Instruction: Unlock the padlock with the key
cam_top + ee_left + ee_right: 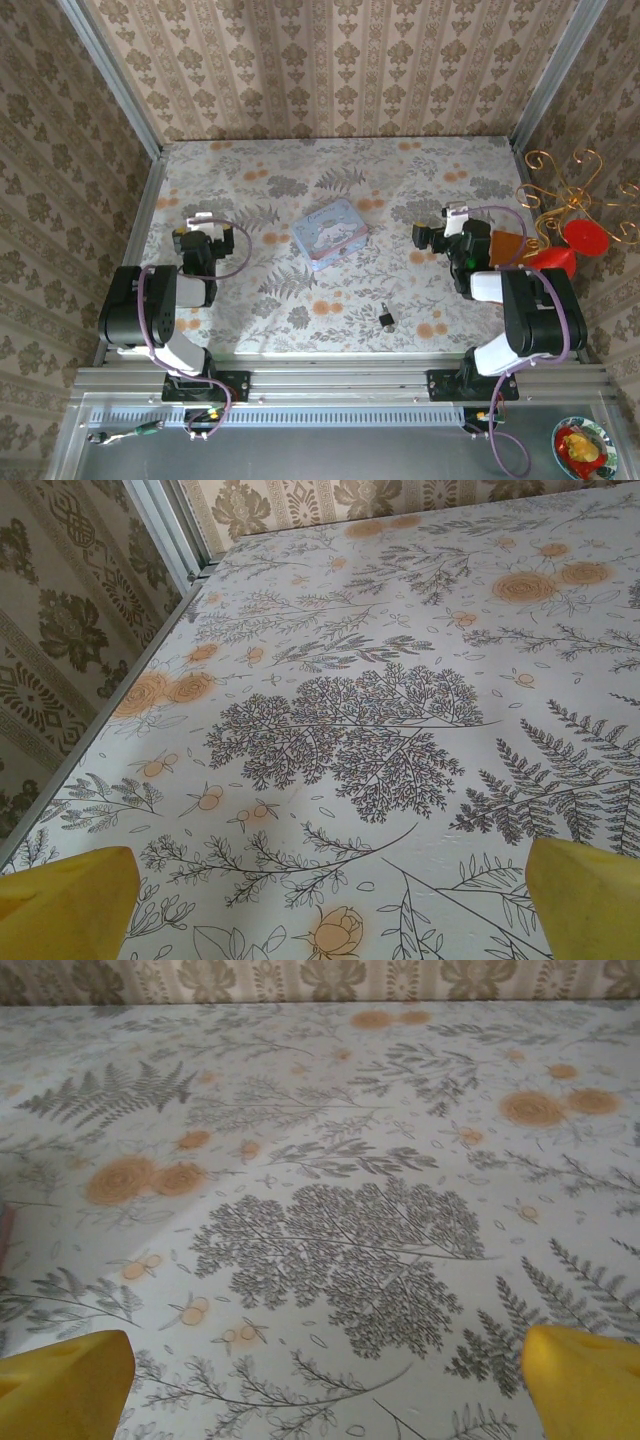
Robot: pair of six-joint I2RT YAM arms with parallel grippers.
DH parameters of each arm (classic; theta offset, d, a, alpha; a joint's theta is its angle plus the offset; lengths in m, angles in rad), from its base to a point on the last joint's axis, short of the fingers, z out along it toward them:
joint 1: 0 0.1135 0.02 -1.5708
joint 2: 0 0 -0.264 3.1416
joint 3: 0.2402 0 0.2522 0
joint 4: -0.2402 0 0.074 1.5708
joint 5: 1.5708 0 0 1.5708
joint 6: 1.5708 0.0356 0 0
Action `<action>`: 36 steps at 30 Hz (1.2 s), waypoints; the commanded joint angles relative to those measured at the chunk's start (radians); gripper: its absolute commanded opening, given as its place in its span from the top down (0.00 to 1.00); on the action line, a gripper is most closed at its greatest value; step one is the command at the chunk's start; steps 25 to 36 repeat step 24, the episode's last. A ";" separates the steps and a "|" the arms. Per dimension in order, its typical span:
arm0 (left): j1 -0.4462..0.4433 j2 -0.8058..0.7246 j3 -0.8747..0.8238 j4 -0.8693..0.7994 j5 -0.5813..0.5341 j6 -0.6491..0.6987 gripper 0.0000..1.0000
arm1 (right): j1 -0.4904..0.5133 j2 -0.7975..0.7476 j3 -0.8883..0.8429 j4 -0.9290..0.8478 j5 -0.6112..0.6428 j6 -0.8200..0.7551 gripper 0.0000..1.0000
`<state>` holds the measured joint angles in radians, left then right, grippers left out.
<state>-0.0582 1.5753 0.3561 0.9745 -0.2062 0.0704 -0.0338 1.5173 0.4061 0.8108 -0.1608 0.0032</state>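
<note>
The tiny dark padlock lies on the floral table near the front edge, slightly right of centre. A thin grey sliver just above it may be the key; it is too small to be sure. My left gripper rests at the left side of the table, far from the padlock. Its yellow fingertips stand wide apart over bare cloth, so the left gripper is open. My right gripper sits at the right side, up and right of the padlock, and the right gripper is open too, holding nothing.
A pale blue tin with a white cartoon dog lies at the table's centre, between the two arms. Patterned walls close the back and both sides. A gold wire stand and red pieces sit past the right edge.
</note>
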 commanded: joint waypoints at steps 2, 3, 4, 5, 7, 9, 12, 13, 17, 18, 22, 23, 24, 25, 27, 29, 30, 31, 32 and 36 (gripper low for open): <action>0.001 -0.014 0.012 0.005 -0.009 -0.020 0.00 | 0.010 0.009 -0.003 0.043 0.086 0.025 0.00; 0.000 -0.014 0.012 0.005 -0.009 -0.019 0.00 | 0.014 0.010 -0.004 0.053 0.109 0.030 0.00; 0.001 -0.012 0.012 0.004 -0.010 -0.020 0.00 | 0.017 0.015 0.002 0.048 0.126 0.032 0.00; 0.000 -0.012 0.012 0.005 -0.009 -0.020 0.00 | 0.025 0.008 0.004 0.030 0.141 0.029 0.00; 0.000 -0.013 0.012 0.004 -0.009 -0.020 0.00 | 0.028 0.011 0.004 0.037 0.146 0.027 0.00; 0.000 -0.013 0.012 0.005 -0.009 -0.020 0.00 | 0.028 0.011 0.005 0.037 0.147 0.027 0.00; 0.000 -0.014 0.012 0.004 -0.009 -0.020 0.00 | 0.028 0.009 0.006 0.033 0.148 0.027 0.00; 0.000 -0.013 0.012 0.005 -0.009 -0.020 0.00 | 0.028 0.010 0.005 0.034 0.147 0.027 0.00; 0.000 -0.014 0.012 0.005 -0.009 -0.020 0.00 | 0.028 0.014 0.012 0.024 0.149 0.029 0.00; 0.000 -0.013 0.012 0.006 -0.009 -0.020 0.00 | 0.028 0.012 0.011 0.023 0.150 0.028 0.00; 0.000 -0.013 0.012 0.004 -0.009 -0.020 0.00 | 0.028 0.010 0.006 0.032 0.154 0.029 0.00; 0.001 -0.013 0.012 0.004 -0.009 -0.020 0.00 | 0.028 0.009 0.001 0.039 0.160 0.033 0.00; 0.000 -0.013 0.012 0.005 -0.009 -0.020 0.00 | 0.026 0.009 0.000 0.041 0.165 0.037 0.00; 0.000 -0.013 0.012 0.005 -0.009 -0.020 0.00 | 0.026 0.009 0.000 0.041 0.165 0.037 0.00; 0.000 -0.013 0.012 0.005 -0.009 -0.020 0.00 | 0.026 0.009 0.000 0.041 0.165 0.037 0.00; 0.000 -0.013 0.012 0.005 -0.009 -0.020 0.00 | 0.026 0.009 0.000 0.041 0.165 0.037 0.00; 0.000 -0.013 0.012 0.005 -0.009 -0.020 0.00 | 0.026 0.009 0.000 0.041 0.165 0.037 0.00; 0.000 -0.013 0.012 0.005 -0.009 -0.020 0.00 | 0.026 0.009 0.000 0.041 0.165 0.037 0.00; 0.000 -0.013 0.012 0.005 -0.009 -0.020 0.00 | 0.026 0.009 0.000 0.041 0.165 0.037 0.00; 0.000 -0.013 0.012 0.005 -0.009 -0.020 0.00 | 0.026 0.009 0.000 0.041 0.165 0.037 0.00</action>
